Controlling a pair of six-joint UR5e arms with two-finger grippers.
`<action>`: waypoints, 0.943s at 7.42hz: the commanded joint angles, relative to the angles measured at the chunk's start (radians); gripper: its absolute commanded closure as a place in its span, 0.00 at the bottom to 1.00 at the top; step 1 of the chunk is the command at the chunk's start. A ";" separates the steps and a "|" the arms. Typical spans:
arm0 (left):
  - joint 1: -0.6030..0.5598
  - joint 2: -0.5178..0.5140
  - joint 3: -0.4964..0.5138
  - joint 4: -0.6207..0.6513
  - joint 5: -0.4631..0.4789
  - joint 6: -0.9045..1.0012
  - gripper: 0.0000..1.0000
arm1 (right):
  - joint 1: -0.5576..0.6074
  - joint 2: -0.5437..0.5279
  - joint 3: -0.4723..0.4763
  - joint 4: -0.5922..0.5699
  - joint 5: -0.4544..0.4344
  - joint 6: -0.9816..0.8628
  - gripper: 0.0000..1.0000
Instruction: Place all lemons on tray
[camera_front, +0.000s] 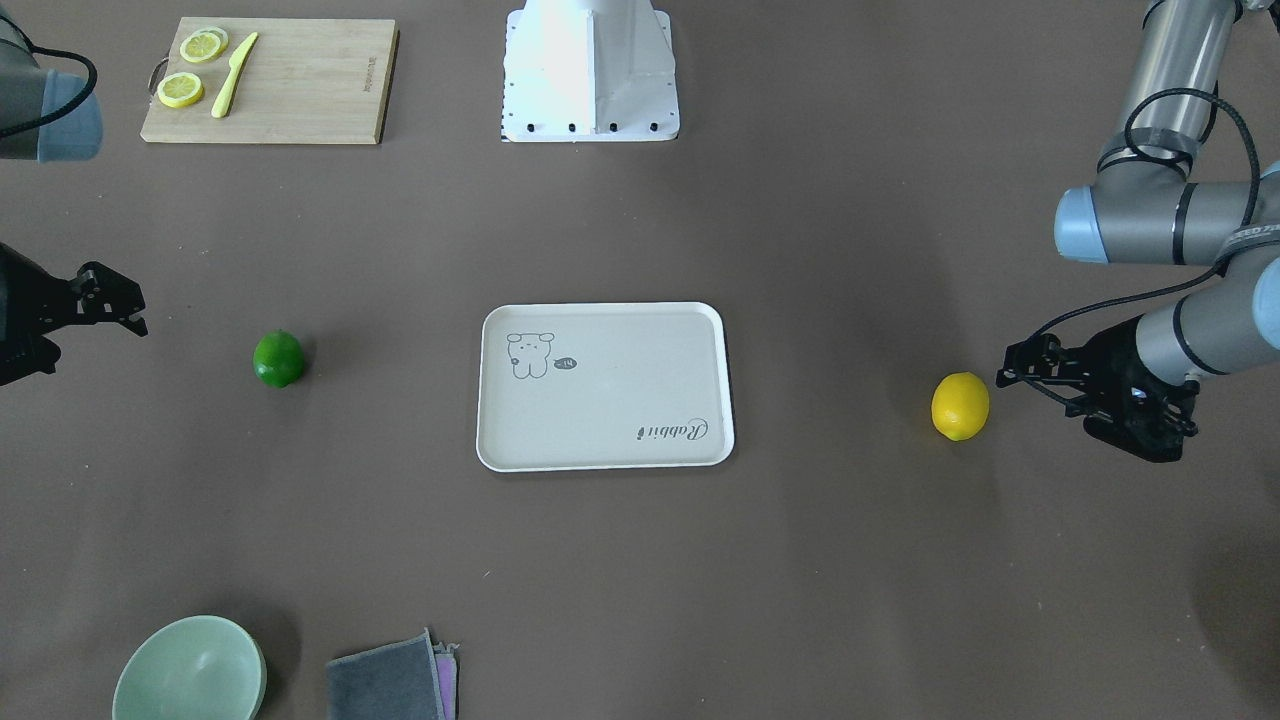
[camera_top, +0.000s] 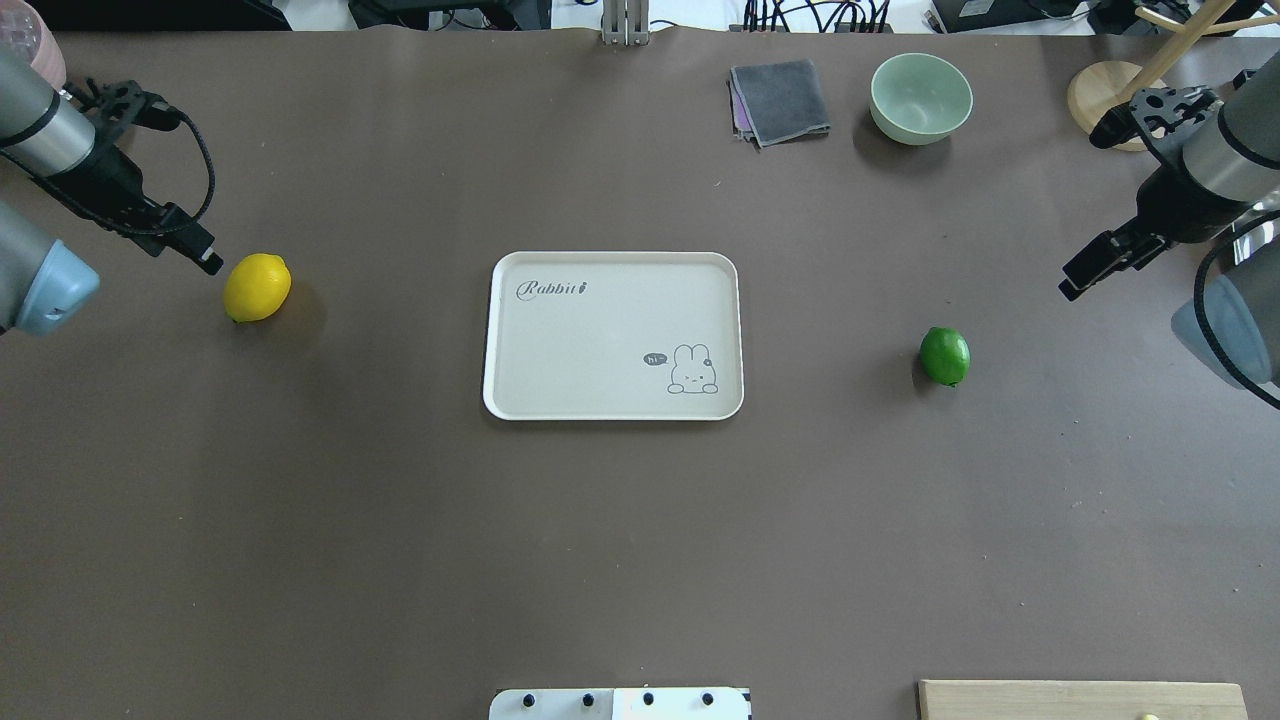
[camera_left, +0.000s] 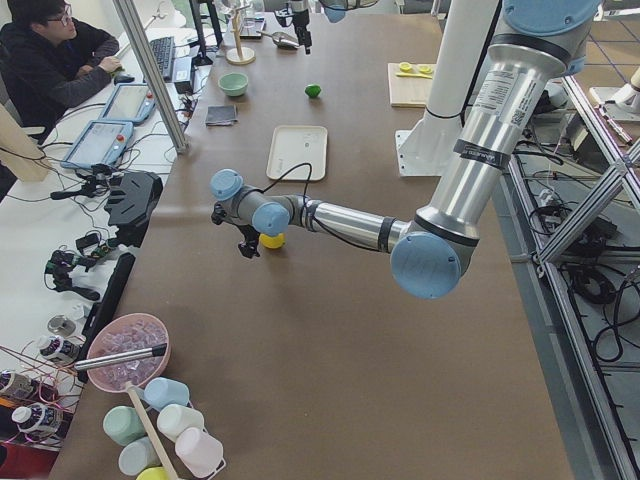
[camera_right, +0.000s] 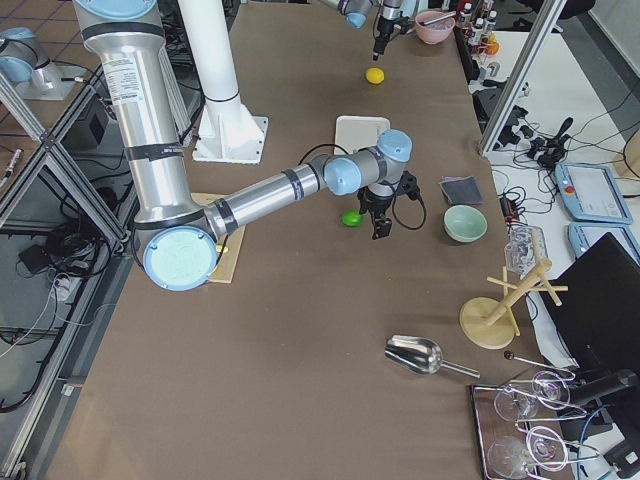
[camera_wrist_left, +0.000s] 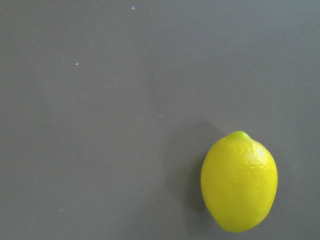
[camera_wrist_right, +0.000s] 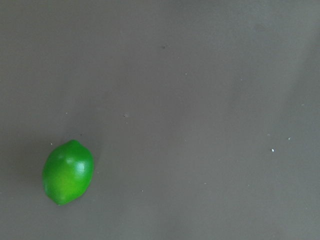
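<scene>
The off-white tray (camera_top: 600, 340) lies at the table's middle, with nothing on it. The yellow lemon (camera_top: 257, 287) lies on the table to the tray's left; it also shows in the front view (camera_front: 960, 406) and the left wrist view (camera_wrist_left: 239, 182). My left gripper (camera_top: 210, 263) hangs just beside it, fingers apart and empty. The green lemon (camera_top: 945, 356) lies on the table to the tray's right, also in the right wrist view (camera_wrist_right: 68, 172). My right gripper (camera_top: 1068, 290) hovers farther right of it, fingers apart and empty.
A bamboo cutting board (camera_front: 290, 85) with two lemon slices (camera_front: 203, 45) and a yellow knife (camera_front: 233, 75) sits near the robot base (camera_front: 590, 70). A green bowl (camera_top: 920, 97), a grey cloth (camera_top: 780, 100) and a wooden stand (camera_top: 1100, 95) sit at the far edge.
</scene>
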 joint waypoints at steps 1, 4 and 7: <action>0.038 -0.033 0.046 -0.100 0.005 -0.125 0.01 | -0.014 0.003 -0.004 0.000 -0.001 0.004 0.00; 0.063 -0.039 0.047 -0.100 0.008 -0.164 0.01 | -0.018 0.003 -0.013 0.000 -0.001 0.004 0.00; 0.078 -0.037 0.093 -0.146 0.008 -0.164 0.02 | -0.031 0.003 -0.033 0.000 -0.016 0.004 0.00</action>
